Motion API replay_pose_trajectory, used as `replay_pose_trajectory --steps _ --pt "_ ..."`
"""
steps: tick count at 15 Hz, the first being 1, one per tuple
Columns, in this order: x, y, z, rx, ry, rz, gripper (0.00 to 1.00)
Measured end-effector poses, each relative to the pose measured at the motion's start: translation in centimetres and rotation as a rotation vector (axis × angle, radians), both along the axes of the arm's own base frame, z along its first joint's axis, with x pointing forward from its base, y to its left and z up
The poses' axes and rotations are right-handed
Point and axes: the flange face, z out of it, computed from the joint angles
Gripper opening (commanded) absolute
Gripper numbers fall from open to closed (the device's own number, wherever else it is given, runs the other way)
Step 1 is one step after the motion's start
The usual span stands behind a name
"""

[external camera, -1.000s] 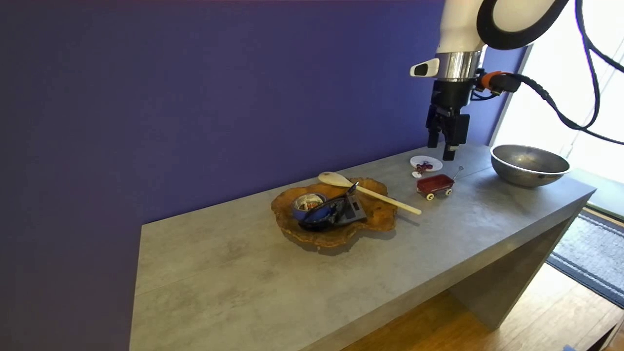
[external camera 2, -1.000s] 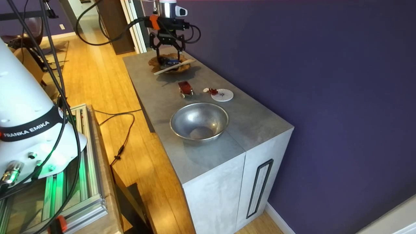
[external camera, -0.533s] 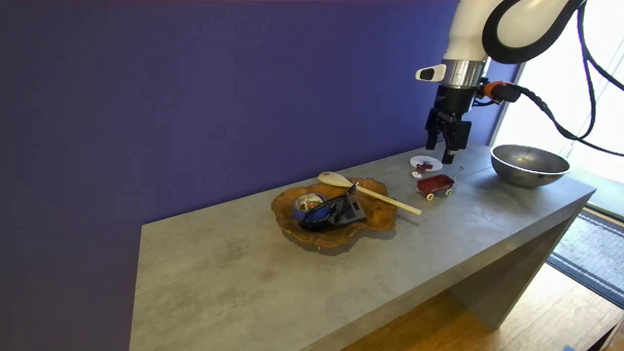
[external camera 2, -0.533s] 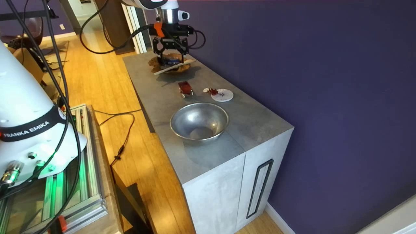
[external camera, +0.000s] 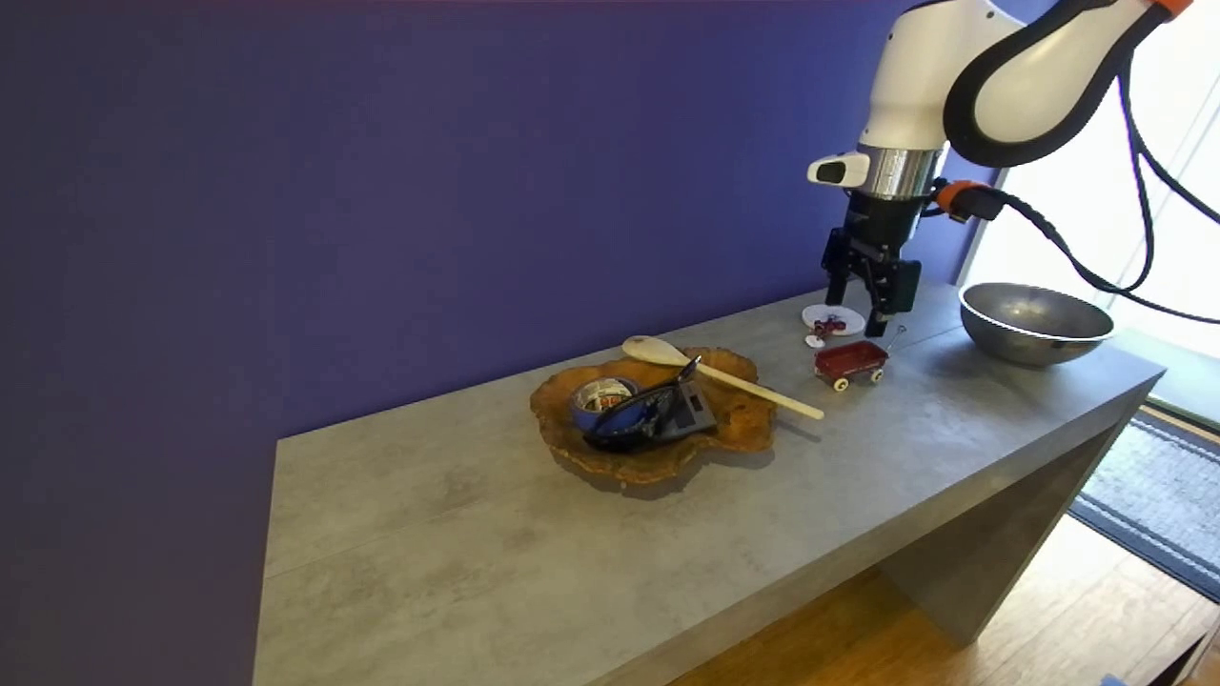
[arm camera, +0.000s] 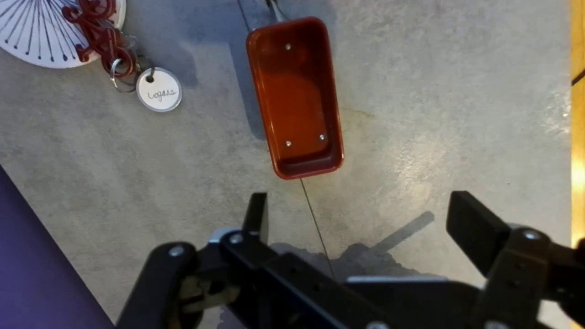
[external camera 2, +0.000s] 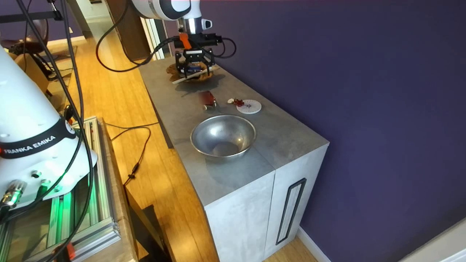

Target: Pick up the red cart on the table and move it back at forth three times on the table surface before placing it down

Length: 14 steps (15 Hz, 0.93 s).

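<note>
The red cart is a small red wagon (external camera: pixel 850 360) with pale wheels and a thin handle. It stands upright on the grey table (external camera: pixel 429 543), and it shows in both exterior views (external camera 2: pixel 209 99). In the wrist view the empty red tray of the cart (arm camera: pixel 297 100) lies ahead of the fingertips, its handle pointing to the top edge. My gripper (external camera: pixel 855 314) is open and empty, above the table. It also shows against the wooden bowl in an exterior view (external camera 2: pixel 195 74). In the wrist view my gripper (arm camera: pixel 358 198) has its fingers wide apart, with bare tabletop between them.
A white dish (external camera: pixel 850 314) with red trinkets and a round tag lies beside the cart, toward the purple wall. A metal bowl (external camera: pixel 1034 345) stands past the handle. A wooden bowl (external camera: pixel 658 467) holds tape and dark items, with a wooden spoon (external camera: pixel 758 388) across it.
My gripper has come down toward the table, closer to the cart's height. It stays open. The cart and the other objects have not moved.
</note>
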Motion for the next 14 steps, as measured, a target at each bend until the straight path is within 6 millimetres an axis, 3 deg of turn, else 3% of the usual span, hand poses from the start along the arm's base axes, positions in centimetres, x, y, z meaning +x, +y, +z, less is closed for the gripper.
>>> replay_pose_trajectory --steps 6,14 --pt "0.1 -1.2 -3.2 -0.024 0.006 0.075 1.0" --pt "0.9 -1.3 -5.8 -0.033 -0.024 0.137 1.0"
